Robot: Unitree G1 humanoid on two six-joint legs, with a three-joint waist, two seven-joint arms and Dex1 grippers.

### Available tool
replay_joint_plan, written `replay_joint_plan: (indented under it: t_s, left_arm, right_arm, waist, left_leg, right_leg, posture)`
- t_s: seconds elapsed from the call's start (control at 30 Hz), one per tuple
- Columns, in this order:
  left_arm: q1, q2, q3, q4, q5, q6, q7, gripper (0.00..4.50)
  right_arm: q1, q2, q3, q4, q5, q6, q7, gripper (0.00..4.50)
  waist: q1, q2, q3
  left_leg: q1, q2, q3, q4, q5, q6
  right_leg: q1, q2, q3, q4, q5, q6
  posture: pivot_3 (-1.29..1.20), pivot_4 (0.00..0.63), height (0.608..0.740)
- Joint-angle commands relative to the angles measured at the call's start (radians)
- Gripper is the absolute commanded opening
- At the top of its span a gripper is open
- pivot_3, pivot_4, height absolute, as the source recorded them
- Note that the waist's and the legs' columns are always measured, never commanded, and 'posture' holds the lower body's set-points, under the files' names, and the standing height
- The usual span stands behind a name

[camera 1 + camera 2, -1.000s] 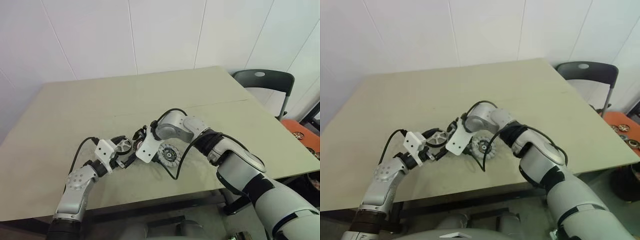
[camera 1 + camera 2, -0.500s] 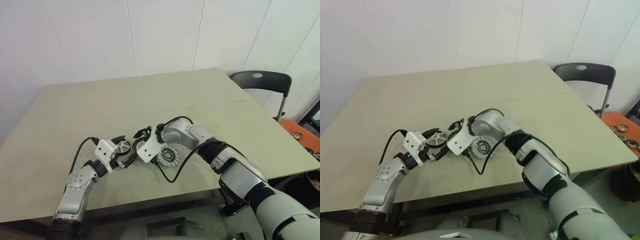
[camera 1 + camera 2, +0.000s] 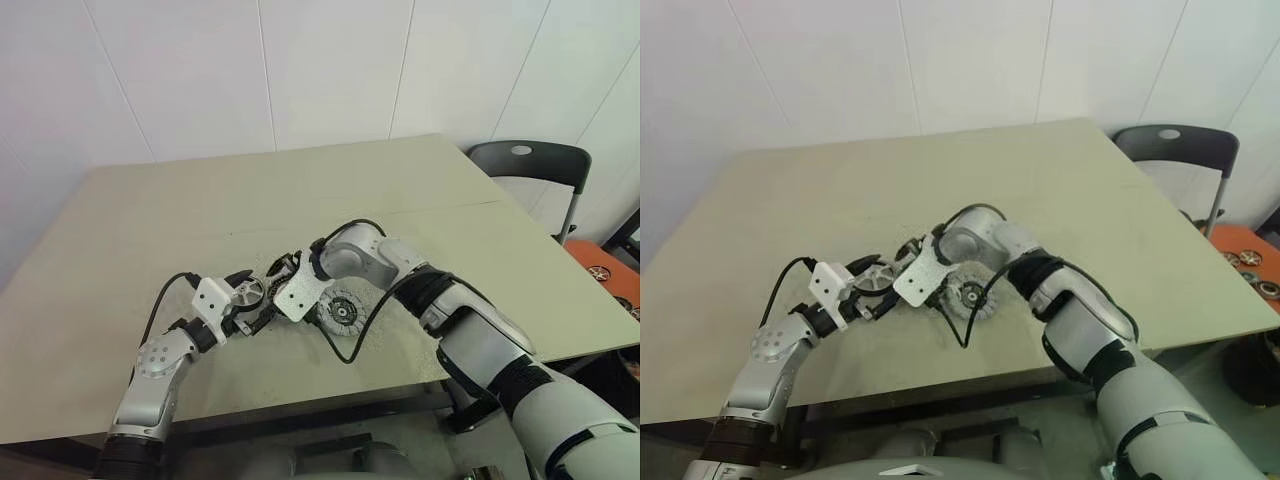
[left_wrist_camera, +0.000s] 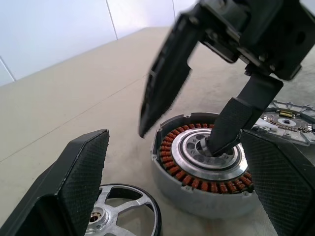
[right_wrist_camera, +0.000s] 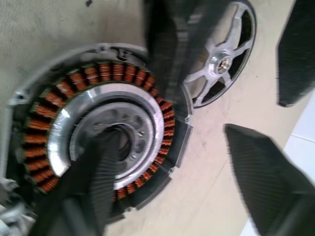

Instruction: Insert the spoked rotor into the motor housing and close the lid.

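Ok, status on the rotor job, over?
Both open: left gripper level by the spoked rotor. Right gripper has one fingertip in the motor housing hub. Spoked rotor on the table, not inserted.

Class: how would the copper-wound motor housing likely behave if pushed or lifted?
Probably heavy for its size: the motor housing is packed with copper windings around a metal hub. It sits flat and squat, so a push should slide it, not tip it. Likely rigid, though exposed windings may scratch.
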Motion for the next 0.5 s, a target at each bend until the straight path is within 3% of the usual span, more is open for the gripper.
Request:
replay_joint_plan:
  t_s: [0.03,0.17,0.5]
  left_arm:
    - [-0.011,0.006,0.007,-0.02,0.007,-0.021,0.004,4.5]
    - [-0.007,0.005,0.008,-0.021,0.007,-0.023,0.005,4.5]
    - [-0.012,0.0,0.002,-0.016,0.009,-0.024,0.003,4.5]
  right_arm:
    - [-0.019,0.003,0.006,0.035,0.005,-0.012,0.022,4.49]
    - [-0.043,0.012,-0.006,0.045,0.012,-0.009,0.002,4.49]
    - [-0.109,-0.005,-0.063,0.061,0.116,-0.005,0.106,4.49]
  waist:
    - [0.0,0.0,0.0]
    - [-0.001,0.0,0.0]
    - [-0.002,0.001,0.002]
  left_leg:
    - [0.0,0.0,0.0,0.0,0.0,0.0]
    - [0.0,0.0,0.0,0.0,0.0,0.0]
    - [-0.001,0.0,0.0,-0.001,0.0,0.0]
  right_leg:
    - [0.0,0.0,0.0,0.0,0.0,0.0]
    - [0.0,0.0,0.0,0.0,-0.001,-0.001]
    - [-0.001,0.0,0.0,0.001,-0.001,-0.001]
  posture:
    - [0.0,0.0,0.74]
    - [0.0,0.0,0.74]
    - [0.0,0.0,0.74]
